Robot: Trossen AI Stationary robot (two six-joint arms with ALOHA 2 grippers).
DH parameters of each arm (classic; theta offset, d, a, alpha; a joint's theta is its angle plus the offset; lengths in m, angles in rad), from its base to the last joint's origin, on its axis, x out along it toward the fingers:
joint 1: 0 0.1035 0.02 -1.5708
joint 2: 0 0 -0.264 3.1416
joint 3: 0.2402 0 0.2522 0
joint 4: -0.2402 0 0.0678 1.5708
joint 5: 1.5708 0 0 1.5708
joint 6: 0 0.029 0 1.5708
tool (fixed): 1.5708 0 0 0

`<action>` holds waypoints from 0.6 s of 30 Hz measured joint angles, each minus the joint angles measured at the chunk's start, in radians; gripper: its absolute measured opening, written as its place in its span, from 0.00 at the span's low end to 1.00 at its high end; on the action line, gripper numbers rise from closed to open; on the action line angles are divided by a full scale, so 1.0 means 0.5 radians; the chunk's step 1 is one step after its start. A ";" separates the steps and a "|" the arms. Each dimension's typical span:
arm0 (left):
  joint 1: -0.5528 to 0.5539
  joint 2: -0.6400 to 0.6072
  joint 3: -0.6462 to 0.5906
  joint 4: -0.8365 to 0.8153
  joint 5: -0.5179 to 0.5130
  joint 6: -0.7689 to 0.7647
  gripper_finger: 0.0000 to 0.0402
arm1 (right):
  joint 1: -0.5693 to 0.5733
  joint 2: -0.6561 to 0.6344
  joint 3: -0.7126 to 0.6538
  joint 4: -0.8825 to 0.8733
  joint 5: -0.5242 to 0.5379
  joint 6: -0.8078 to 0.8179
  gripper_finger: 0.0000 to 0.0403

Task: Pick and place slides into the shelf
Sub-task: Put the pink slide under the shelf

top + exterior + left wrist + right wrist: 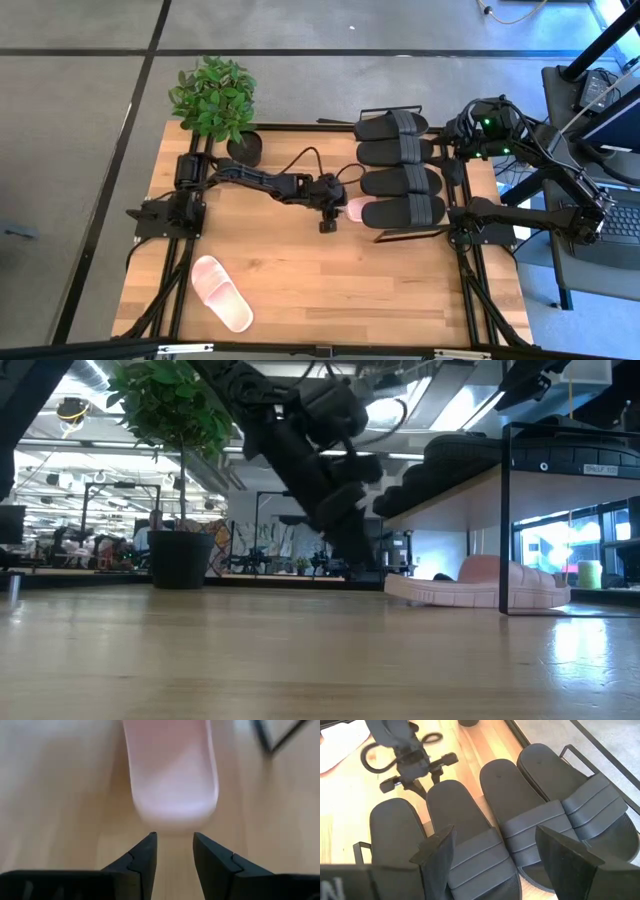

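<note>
Four black slides lie side by side on top of the shelf at the table's right side, filling the right wrist view. One pink slide rests flat on the table under the shelf, with one end poking out toward the left. My left gripper is open and low, and its fingertips stand just short of that end. A second pink slide lies on the table's near left part. My right gripper hovers open above the black slides.
A potted plant stands at the table's far left corner, behind my left arm. The shelf's thin black leg stands beside the pink slide. Bare wood stretches across the near half of the table.
</note>
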 joint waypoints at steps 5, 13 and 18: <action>-0.003 0.003 -0.001 -0.016 -0.004 0.000 0.29 | 0.000 0.000 0.000 0.004 0.000 0.000 0.68; -0.001 0.060 0.000 0.049 -0.008 0.012 0.29 | 0.000 0.000 0.000 0.008 0.000 0.001 0.68; -0.027 0.137 -0.002 0.212 0.038 0.006 0.29 | 0.000 0.000 0.000 0.013 0.000 0.000 0.68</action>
